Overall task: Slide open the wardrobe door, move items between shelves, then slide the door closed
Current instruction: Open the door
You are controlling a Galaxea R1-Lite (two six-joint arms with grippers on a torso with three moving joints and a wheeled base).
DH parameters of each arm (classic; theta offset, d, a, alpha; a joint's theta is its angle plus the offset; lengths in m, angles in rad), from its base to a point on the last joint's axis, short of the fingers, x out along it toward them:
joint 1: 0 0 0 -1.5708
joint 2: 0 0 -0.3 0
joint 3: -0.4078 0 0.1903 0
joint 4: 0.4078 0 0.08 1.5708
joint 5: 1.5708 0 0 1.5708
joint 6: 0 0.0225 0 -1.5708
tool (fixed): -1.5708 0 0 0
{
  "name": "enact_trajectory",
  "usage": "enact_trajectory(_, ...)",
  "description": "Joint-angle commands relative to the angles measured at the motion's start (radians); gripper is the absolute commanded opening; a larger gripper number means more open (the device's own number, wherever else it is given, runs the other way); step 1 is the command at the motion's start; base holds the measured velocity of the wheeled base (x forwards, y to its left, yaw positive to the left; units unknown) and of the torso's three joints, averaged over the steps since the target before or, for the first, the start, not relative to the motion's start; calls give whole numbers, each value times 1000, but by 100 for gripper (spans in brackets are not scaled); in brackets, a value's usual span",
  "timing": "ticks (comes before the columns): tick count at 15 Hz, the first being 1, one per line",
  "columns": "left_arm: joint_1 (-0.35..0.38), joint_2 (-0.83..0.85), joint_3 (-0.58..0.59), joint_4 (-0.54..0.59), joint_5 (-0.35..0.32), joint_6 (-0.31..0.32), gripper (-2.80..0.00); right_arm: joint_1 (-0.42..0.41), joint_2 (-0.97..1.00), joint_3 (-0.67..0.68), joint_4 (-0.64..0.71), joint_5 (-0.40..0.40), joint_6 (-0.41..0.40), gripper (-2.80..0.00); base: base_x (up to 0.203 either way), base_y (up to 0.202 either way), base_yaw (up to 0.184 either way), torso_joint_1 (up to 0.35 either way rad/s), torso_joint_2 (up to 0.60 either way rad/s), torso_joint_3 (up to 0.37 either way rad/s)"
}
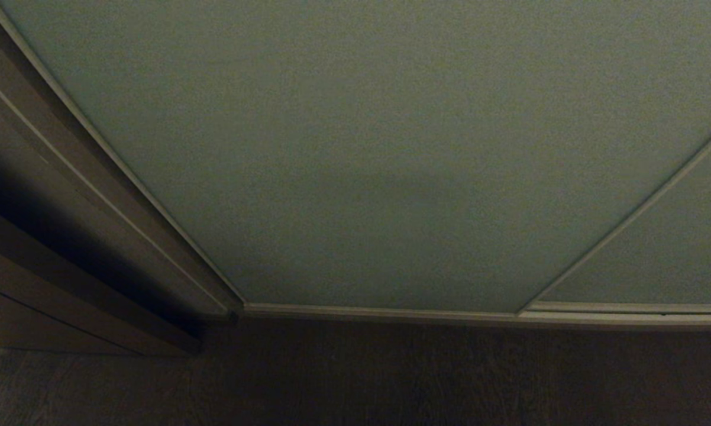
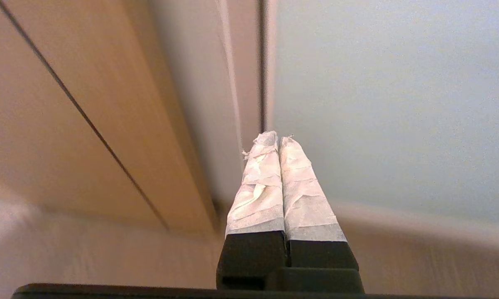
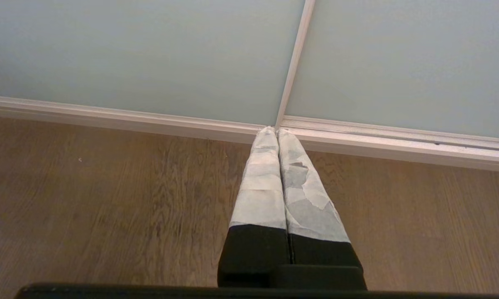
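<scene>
Pale grey-green sliding wardrobe door stands beyond the closed left pincer.

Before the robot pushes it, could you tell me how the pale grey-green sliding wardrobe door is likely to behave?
The sliding wardrobe door looks like a rigid framed panel, so it should move as one piece rather than flex. Its matte, handle-free face may let the shut left gripper slip; the thin frame edge probably gives better purchase. Sitting in the floor rail, it should slide sideways, not tip.

Light tan wooden frame at left, upright, with thin vertical groove. Wood-grain floor below, running up to silver floor rail. Second grey-green panel at right.
</scene>
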Motion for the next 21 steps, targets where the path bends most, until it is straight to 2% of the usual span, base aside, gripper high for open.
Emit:
enact_trajectory(1, 0, 133, -72, -79, 64, 2, -280, 0, 1, 0, 0, 0, -1, -280, 0, 0, 0, 0, 0, 0)
enact_trajectory(5, -14, 357, -241, -349, 234, 8, -280, 0, 1, 0, 0, 0, -1, -280, 0, 0, 0, 0, 0, 0)
enact_trajectory(9, -7, 507, -337, -440, 281, -4, -280, 0, 1, 0, 0, 0, -1, -280, 0, 0, 0, 0, 0, 0)
enact_trajectory(11, 86, 582, -375, -480, 245, -26, -280, 1, 1, 0, 0, 0, -1, -280, 0, 0, 0, 0, 0, 0)
enact_trajectory(13, 153, 662, -400, -515, 129, -68, -280, 1, 1, 0, 0, 0, -1, -280, 0, 0, 0, 0, 0, 0)
enact_trajectory(14, 170, 694, -415, -526, 107, -79, -280, 0, 1, 0, 0, 0, -1, -280, 0, 0, 0, 0, 0, 0)
enact_trajectory(21, 184, 841, -558, -531, 3, -84, -280, 1, 1, 0, 0, 0, -1, -280, 0, 0, 0, 0, 0, 0)
